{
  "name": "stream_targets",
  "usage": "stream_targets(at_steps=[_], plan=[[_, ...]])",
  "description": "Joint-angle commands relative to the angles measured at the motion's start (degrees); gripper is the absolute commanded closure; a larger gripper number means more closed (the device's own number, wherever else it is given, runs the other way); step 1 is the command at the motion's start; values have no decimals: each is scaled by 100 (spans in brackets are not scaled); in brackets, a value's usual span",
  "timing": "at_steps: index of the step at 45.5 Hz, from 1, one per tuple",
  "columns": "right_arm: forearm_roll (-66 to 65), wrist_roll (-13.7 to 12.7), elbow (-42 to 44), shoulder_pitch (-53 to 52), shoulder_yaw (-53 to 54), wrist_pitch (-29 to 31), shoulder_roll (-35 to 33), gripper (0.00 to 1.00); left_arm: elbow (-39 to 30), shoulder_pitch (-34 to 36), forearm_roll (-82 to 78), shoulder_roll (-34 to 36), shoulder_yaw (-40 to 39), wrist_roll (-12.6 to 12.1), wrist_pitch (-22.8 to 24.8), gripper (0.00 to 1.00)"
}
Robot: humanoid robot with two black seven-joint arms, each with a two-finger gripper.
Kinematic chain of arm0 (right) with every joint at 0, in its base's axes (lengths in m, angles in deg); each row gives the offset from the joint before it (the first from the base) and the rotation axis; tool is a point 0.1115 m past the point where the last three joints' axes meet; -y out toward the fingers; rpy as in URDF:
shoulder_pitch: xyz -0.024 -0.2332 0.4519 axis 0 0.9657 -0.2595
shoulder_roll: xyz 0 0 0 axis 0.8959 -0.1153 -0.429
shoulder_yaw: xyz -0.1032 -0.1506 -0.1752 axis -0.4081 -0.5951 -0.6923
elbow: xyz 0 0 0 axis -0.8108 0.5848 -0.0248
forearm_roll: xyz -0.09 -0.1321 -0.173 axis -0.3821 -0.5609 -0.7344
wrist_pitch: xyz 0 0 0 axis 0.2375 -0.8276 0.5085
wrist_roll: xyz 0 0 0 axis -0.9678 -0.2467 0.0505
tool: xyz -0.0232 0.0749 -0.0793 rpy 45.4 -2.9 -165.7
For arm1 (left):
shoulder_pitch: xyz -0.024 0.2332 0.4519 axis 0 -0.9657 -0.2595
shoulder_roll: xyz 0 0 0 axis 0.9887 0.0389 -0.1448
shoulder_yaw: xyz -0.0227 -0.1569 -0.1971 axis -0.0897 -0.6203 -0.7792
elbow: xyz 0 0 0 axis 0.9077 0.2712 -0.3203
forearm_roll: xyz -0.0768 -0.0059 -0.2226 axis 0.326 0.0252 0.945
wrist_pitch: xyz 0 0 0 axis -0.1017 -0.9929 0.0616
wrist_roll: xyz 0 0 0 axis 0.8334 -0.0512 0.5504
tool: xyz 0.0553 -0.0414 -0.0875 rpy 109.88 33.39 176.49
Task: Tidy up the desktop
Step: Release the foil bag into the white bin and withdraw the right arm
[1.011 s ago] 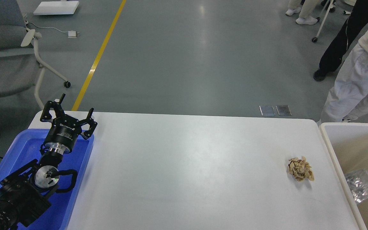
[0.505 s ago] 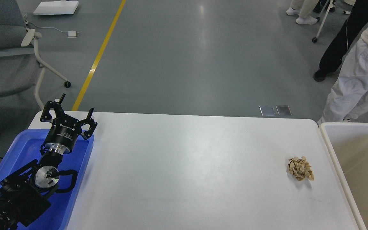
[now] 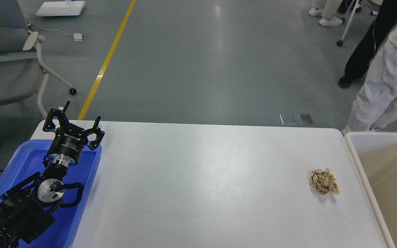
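Note:
The white desktop [image 3: 202,179] fills the middle of the head view. A crumpled brown paper ball [image 3: 324,181] lies on it near the right edge. My left gripper [image 3: 74,120] is open and empty, held above the far end of the blue tray [image 3: 86,179] at the desktop's left side, far from the paper ball. My right arm and gripper are out of view.
A cream-white bin with a beige inside [image 3: 388,175] stands against the desktop's right edge. A person in white trousers [image 3: 384,86] stands beyond the far right corner. A grey office chair [image 3: 9,51] stands at the far left.
The crinkled silvery wrapper seen inside the bin one second ago no longer shows. The person at the right has shifted slightly. My left arm has not moved.

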Motion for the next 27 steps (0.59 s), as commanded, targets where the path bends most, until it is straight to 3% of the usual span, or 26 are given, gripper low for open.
stream_targets(at_steps=[1, 6, 15, 27], plan=[[33, 28, -1072, -319, 1137, 393, -473, 0, -1, 0, -1, 1, -1, 8, 0, 0], [33, 28, -1837, -188, 1672, 438, -535, 0, -1, 0, -1, 1, -1, 8, 0, 0], [34, 45, -2479, 524, 3228, 525, -315, 0, -1, 0, -1, 1, 7, 8, 0, 0], [33, 54, -3174, 1359, 3852, 596, 18, 0, -1, 0, -1, 1, -1, -1, 0, 0]])
